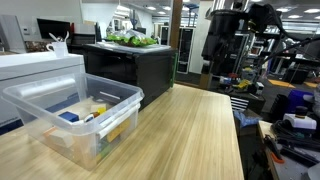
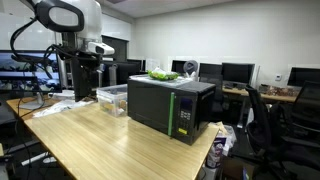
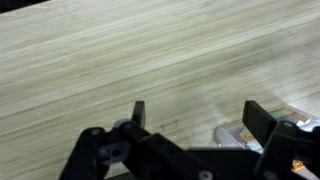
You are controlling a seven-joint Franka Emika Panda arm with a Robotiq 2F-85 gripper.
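End effector spread wide above the wooden surface
I see its jaws wide and empty over bare wood; the clear bin, with coloured things in it, lies just beside one finger.

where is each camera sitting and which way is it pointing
An exterior view: low by the wooden table, next to the clear bin, looking along the tabletop at the arm at the far end.
An exterior view: higher, off a table corner, facing the black microwave; the arm rises at the left.
Wrist view: on the wrist, looking down at the wood; the open gripper fills the bottom edge.
Shared: both exterior views show the table, bin and arm.
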